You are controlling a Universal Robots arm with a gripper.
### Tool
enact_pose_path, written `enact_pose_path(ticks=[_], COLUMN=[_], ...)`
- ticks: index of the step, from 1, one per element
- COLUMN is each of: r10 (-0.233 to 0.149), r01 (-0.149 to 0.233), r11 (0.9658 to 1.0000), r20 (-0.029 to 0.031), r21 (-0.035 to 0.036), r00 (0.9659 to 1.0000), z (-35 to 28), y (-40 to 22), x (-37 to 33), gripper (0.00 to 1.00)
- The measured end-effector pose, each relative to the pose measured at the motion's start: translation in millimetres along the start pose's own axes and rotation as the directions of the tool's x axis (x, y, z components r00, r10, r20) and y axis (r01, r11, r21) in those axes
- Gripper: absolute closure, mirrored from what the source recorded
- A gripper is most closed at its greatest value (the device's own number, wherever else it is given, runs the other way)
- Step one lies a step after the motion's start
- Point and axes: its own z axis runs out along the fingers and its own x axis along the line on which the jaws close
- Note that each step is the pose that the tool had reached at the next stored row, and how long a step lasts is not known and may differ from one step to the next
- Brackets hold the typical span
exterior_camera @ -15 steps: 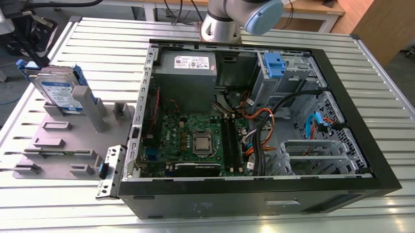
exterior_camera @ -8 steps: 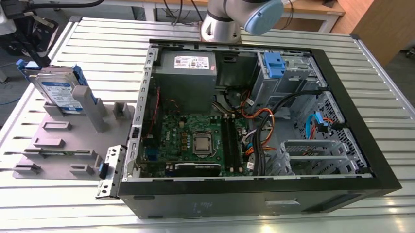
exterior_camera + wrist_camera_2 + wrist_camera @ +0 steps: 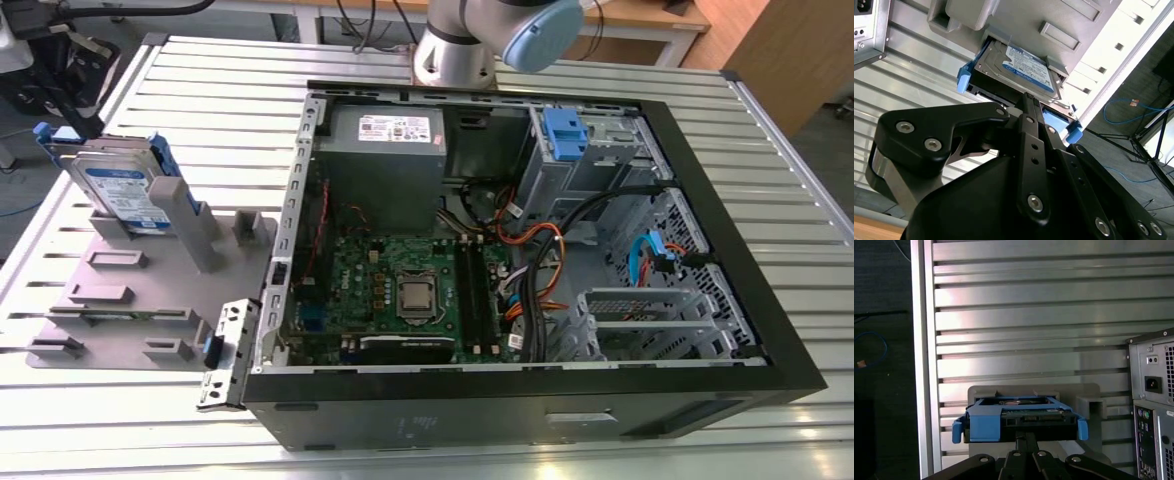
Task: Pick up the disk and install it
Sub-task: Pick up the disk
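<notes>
The disk stands on edge in a grey plastic holder at the exterior view's left. It is silver with a blue-and-white label and a blue carrier frame. My gripper hangs just above it, dark against the table edge. In both wrist views the disk sits straight ahead of the gripper. The black fingers are pressed together with nothing between them, their tips right at the disk's near edge. Whether they touch it I cannot tell.
An open computer case lies on the slatted metal table, to the exterior view's right of the holder. Inside are a grey power supply box, a motherboard and an upright metal bay with a blue tab. Dark floor borders the table.
</notes>
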Motion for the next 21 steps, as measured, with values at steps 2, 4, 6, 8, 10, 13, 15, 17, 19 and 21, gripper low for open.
enact_pose_path(ticks=[2,4,6,8,10,13,15,17,19,21], r10=[-0.002,-0.015,-0.040,-0.073,-0.107,-0.156,-0.185,-0.212,-0.241,-0.269], r01=[0.002,0.015,0.040,0.072,0.107,0.156,0.185,0.212,0.241,0.269], r11=[1.0000,0.9999,0.9992,0.9974,0.9943,0.9877,0.9827,0.9772,0.9705,0.9631], r20=[0.0000,-0.0007,-0.0018,-0.0031,-0.0045,-0.0066,-0.0077,-0.0088,-0.0099,-0.0109], r21=[-0.0001,-0.0004,-0.0011,-0.0020,-0.0030,-0.0044,-0.0054,-0.0063,-0.0073,-0.0083], r00=[1.0000,0.9999,0.9992,0.9974,0.9942,0.9877,0.9827,0.9771,0.9704,0.9631], z=[0.1,0.1,0.1,0.1,0.1,0.1,0.1,0.1,0.1,0.1], y=[0.0,0.0,0.1,0.0,0.0,0.0,0.0,0.0,0.0,0.0], x=[0.0,0.0,0.1,0.0,0.0,0.0,0.0,0.0,0.0,0.0], gripper=[0.89,0.89,0.89,0.89,0.89,0.89,0.89,0.89,0.89,0.89])
